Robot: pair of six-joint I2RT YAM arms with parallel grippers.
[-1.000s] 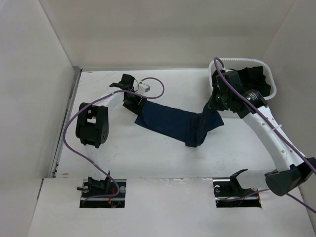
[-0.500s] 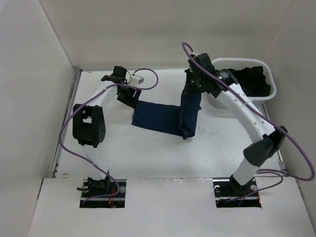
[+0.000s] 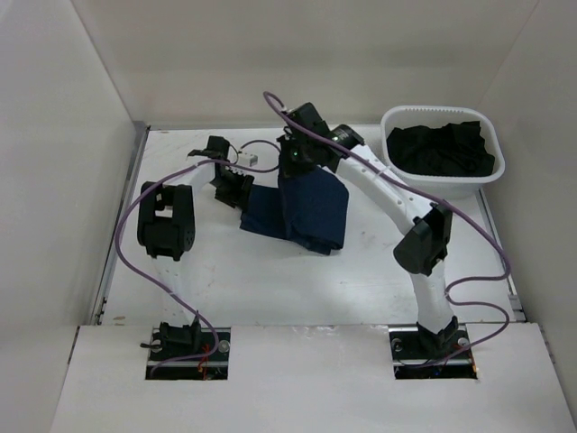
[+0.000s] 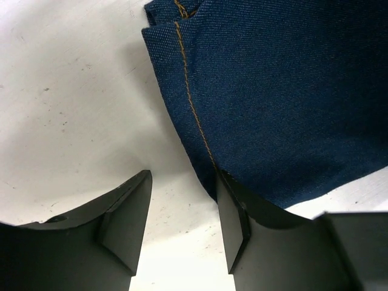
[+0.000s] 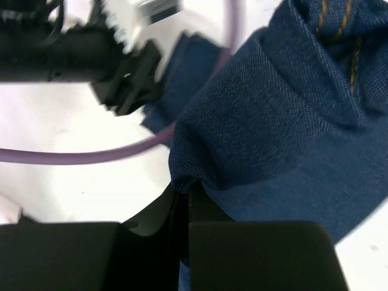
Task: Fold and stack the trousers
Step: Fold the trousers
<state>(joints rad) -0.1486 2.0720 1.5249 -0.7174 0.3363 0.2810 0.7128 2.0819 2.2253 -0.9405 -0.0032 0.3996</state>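
The jaws of the right gripper [image 5: 183, 193] are pressed together on a raised fold of the jeans [image 3: 311, 212]. In the right wrist view the cloth is pinched at its lower edge, and it bulges upward and to the right of the jaws. Tan double stitching [image 5: 336, 18] is seen at the top of that bulge.

The jaws of the left gripper [image 4: 182, 182] are held apart, with only bare table [image 3: 270, 280] between them, and nothing is gripped. The stitched edge of the jeans runs down to the inner face of the right-hand finger [image 4: 233, 212], and the cloth spreads away to the right of it. Whether that finger touches the hem cannot be told.

From above, the jeans are shown as a dark blue mass in the middle of the table. One flat layer extends rightward from the left gripper. A second layer is draped across it and is held up at its far end by the right gripper. The two grippers are near one another, with a purple cable [image 5: 91, 154] arched between them.

A white basket [image 3: 460, 187] filled with dark clothes [image 3: 442, 149] is placed at the far right, well apart from the jeans.
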